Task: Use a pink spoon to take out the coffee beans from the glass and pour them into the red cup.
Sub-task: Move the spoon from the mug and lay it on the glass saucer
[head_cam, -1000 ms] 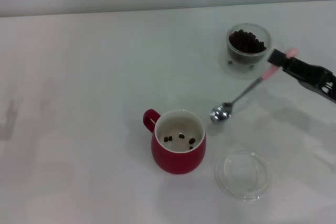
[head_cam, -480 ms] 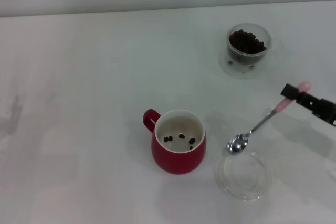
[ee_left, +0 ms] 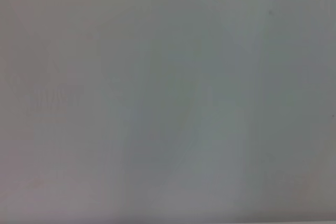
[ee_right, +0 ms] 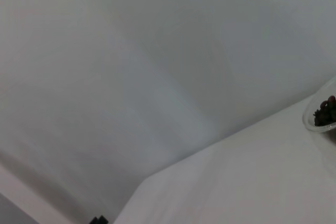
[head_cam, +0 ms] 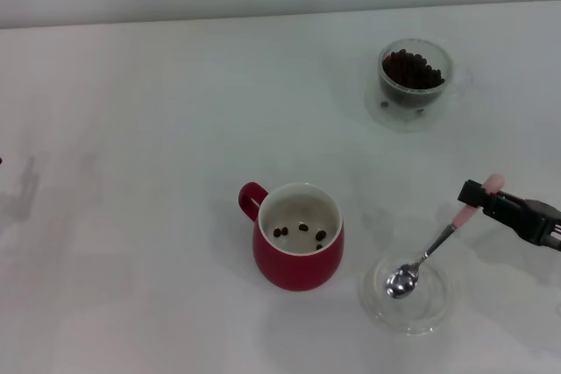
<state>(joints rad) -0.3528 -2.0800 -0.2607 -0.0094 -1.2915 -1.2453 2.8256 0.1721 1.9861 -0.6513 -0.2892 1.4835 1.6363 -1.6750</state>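
Observation:
In the head view my right gripper (head_cam: 482, 194) is shut on the pale pink handle end of the pink spoon (head_cam: 431, 250), at the right edge of the table. The spoon's shiny bowl hangs low over the flat clear dish (head_cam: 410, 299) and looks empty. The red cup (head_cam: 298, 236) stands left of the dish with a few coffee beans on its cream inside. The glass (head_cam: 414, 81) stands at the back right, holding a heap of dark coffee beans (head_cam: 410, 69). The right wrist view catches only the glass rim (ee_right: 324, 114). My left gripper is out of view.
The white table (head_cam: 140, 129) spreads wide to the left and behind the cup. The left wrist view shows only blank pale surface.
My right gripper has carried the spoon away from the glass, toward the front of the table. The spoon's bowl went from beside the red cup to over the flat clear dish.

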